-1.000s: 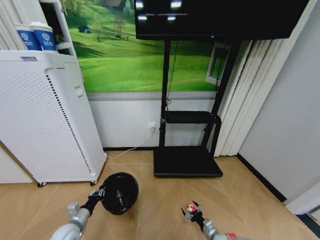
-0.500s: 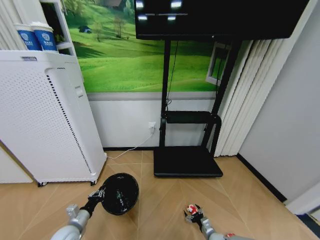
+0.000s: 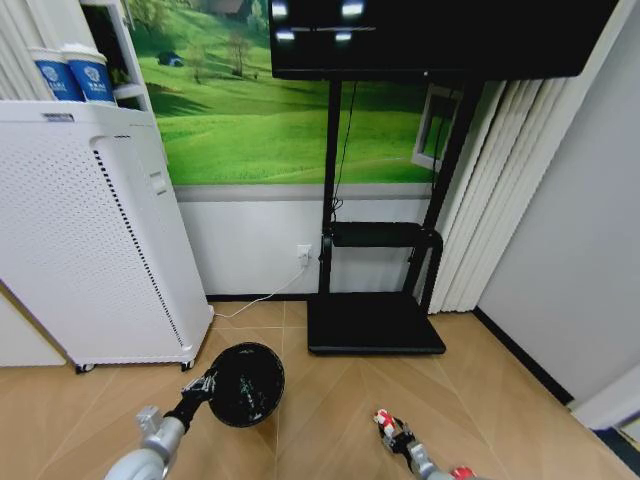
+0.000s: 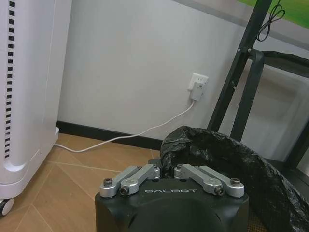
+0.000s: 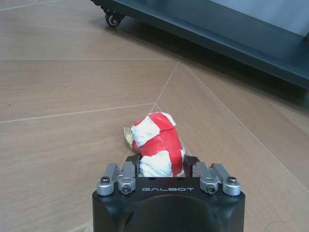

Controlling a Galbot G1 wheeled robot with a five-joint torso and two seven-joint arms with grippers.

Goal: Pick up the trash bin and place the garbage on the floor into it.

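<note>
Parquet floor [image 3: 330,390], bag-lined trash bin [image 3: 243,384]

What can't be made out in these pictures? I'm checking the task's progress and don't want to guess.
- Inside of the trash bin: head view, dark black liner hides any contents.
- Bin's lower body: left wrist view, behind the left gripper.
- Under the red-and-white wrapper: right wrist view, hidden by the right gripper.
</note>
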